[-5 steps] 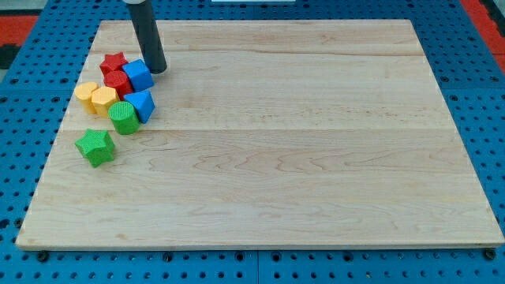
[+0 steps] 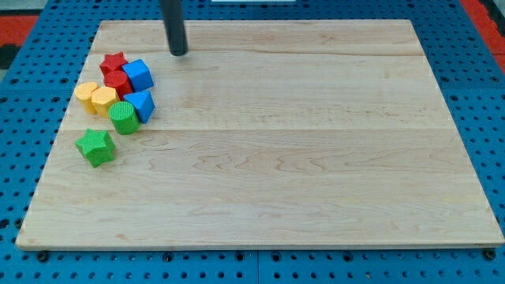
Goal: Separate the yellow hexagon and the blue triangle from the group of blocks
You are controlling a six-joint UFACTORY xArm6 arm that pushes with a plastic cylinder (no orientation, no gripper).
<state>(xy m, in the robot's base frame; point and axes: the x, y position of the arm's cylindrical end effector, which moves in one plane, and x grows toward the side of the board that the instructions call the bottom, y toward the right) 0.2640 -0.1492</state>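
Tip (image 2: 180, 53), bare rod with no jaws, sits near table's top edge, clear of cluster; next approach yellow hexagon (image 2: 103, 100) and blue triangle (image 2: 142, 104).

A single straight rod is showing as the only part of the robot, coming in from the view's top edge, so nothing of the arm above it is showing. It is looking dark grey to black, smooth and round like a plain cylinder, with a faint paler sheen running down one side and no visible cables, screws or markings. My tip (image 2: 180, 53) is ending bluntly, its end looking slightly rounded and the same dark colour as the rest.
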